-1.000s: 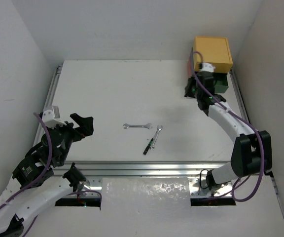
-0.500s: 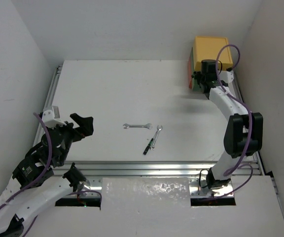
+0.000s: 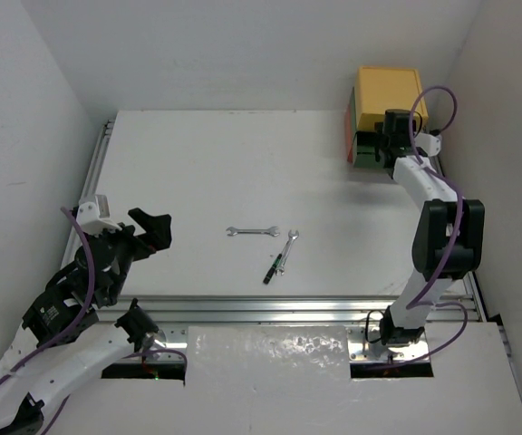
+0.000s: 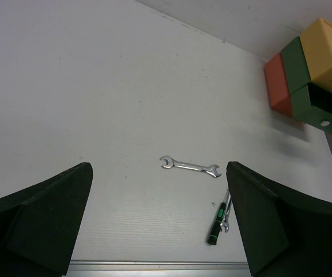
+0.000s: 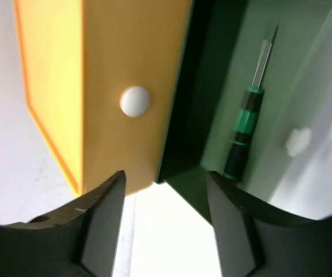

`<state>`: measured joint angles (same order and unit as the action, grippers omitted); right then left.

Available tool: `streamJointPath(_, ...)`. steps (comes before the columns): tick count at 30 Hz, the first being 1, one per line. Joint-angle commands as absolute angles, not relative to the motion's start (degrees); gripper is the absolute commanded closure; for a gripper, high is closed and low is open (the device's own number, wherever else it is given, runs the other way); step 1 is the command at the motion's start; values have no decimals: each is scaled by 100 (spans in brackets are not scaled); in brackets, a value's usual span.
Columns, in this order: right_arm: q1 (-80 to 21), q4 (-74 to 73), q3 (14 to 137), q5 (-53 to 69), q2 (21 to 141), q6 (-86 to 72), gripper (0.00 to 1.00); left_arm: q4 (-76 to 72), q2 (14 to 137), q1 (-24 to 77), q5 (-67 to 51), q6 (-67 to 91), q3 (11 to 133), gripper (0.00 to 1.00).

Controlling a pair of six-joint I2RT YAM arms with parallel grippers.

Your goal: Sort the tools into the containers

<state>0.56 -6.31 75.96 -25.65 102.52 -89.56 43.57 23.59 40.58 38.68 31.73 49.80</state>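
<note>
A silver wrench (image 3: 253, 231) (image 4: 190, 166) lies mid-table. A second silver wrench (image 3: 290, 242) (image 4: 227, 209) and a thin black-green screwdriver (image 3: 275, 266) (image 4: 216, 222) lie together just right of it. The yellow (image 3: 388, 89), green (image 3: 366, 149) and orange-red (image 3: 349, 118) drawers stand stacked at the far right. My right gripper (image 3: 393, 136) (image 5: 166, 231) is open and empty at the drawers. It faces the yellow drawer's front (image 5: 114, 69) and the pulled-out green drawer (image 5: 223, 75), which holds another black-green screwdriver (image 5: 244, 130). My left gripper (image 3: 148, 231) (image 4: 160, 228) is open and empty, at the left. The utility knife is out of view.
A metal rail (image 3: 270, 306) runs along the table's near edge. White walls close in at the back and on both sides. In the left wrist view the drawer stack (image 4: 304, 81) sits at the far right corner.
My right gripper has moved back and to the right, still in front of the drawer stack. The left arm and the tools on the table have not moved.
</note>
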Motion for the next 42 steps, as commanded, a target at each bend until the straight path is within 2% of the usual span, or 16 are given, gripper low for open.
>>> streamJointPath(1,167,95,7831,-2260,10354,-8589,39,4201,2338,4069,3832,3094,5010,0)
streamJointPath(6,132,796,7936,-1706,10213,-7958,32,4201,2347,4069,3849,3102,5019,0)
streamJointPath(9,44,1272,8112,-602,10064,-6940,25,4315,2320,4061,4025,3225,5053,0)
streamJointPath(11,-315,1694,7911,734,9819,-6158,23,4464,2329,4061,4253,3392,5097,0)
streamJointPath(12,-438,1801,7806,1191,9696,-5683,16,4526,2338,4061,4341,3480,5106,0)
streamJointPath(13,-622,1645,7840,1883,9442,-5138,10,4666,2381,4061,4525,3646,5124,0)
streamJointPath(14,-1207,217,8040,1846,9344,-3758,9,4737,2399,4061,4605,3717,5159,0)
streamJointPath(16,-1991,-1312,8384,1009,9229,-2405,3,4834,2513,4061,4685,3805,5177,0)
streamJointPath(17,-2769,-2449,8350,410,9220,-1773,1,4825,2531,4061,4667,3806,5177,0)
streamJointPath(19,-3642,-3161,7790,-1491,9054,-2245,1,4816,2593,4052,4667,3797,5177,0)
streamJointPath(23,-4533,-2428,5684,-2117,8210,-4005,1,4764,2619,3964,4597,3736,5168,0)
streamJointPath(25,-5208,-1952,5354,-2878,8086,-4479,1,4703,2610,3920,4553,3683,5159,0)
streamJointPath(32,-6222,-1979,5467,-3795,8859,-5704,3,4615,2540,3893,4413,3569,5124,0)
streamJointPath(33,-6292,-1795,5441,-3849,8912,-5835,5,4588,2523,3885,4386,3560,5107,0)
streamJointPath(37,-6390,-1546,5475,-3779,9262,-6055,27,4570,2452,3885,4351,3524,5106,0)
streamJointPath(42,-6609,-1757,5642,-4174,9615,-6521,28,4562,2400,3885,4333,3516,5098,0)
